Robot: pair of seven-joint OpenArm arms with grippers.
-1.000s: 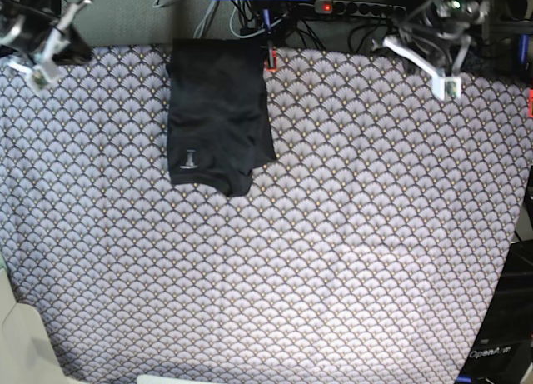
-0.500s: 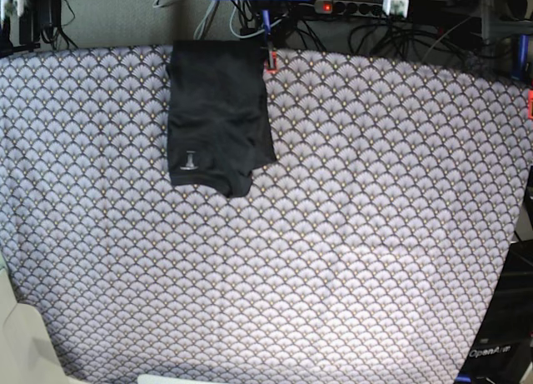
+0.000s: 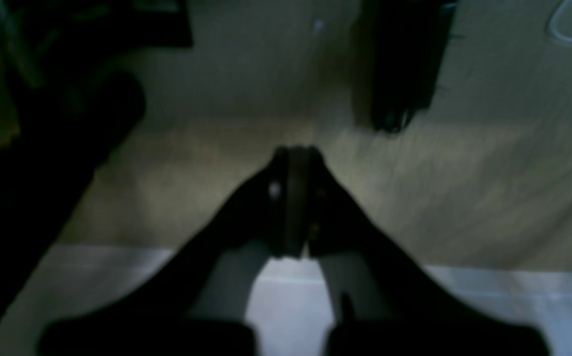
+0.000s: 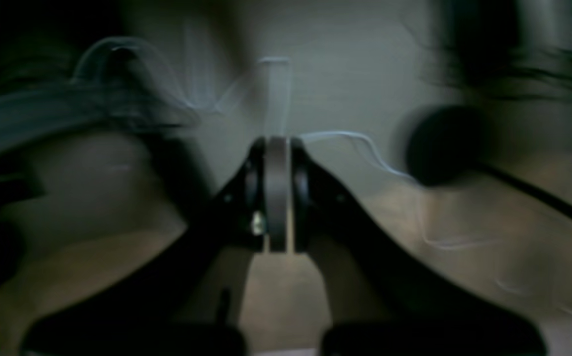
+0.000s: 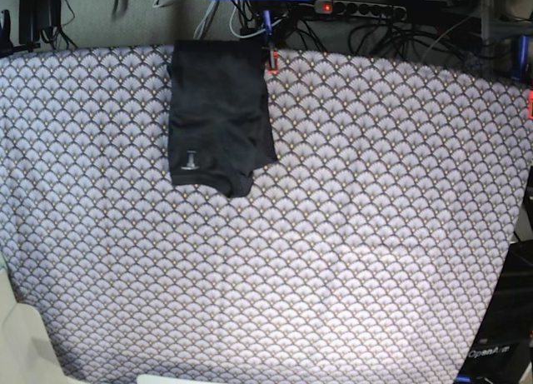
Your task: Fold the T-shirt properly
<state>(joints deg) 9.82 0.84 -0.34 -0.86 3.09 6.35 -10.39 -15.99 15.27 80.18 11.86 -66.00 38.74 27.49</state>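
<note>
The T-shirt [image 5: 218, 113] lies folded into a narrow, tall black bundle at the far edge of the table, left of the middle in the base view. Its top edge sits right at the table's far rim and its lower end reaches a short way onto the patterned cloth [image 5: 350, 234] that covers the table. A small pale grey mark [image 5: 191, 160] shows near its lower left corner, and the lower right corner bulges out a little unevenly.

Neither pincer appears in the base view; both are away from the table, well apart from the T-shirt. In the left wrist view the left gripper [image 3: 295, 153] has its jaws pressed together with nothing between them, and it points at a dim pale floor and a white strip, with no shirt in sight. In the right wrist view the right gripper [image 4: 277, 143] is likewise closed on nothing, facing a blurred grey-brown floor with thin pale cables [image 4: 350, 141] and a dark cable behind it.
</note>
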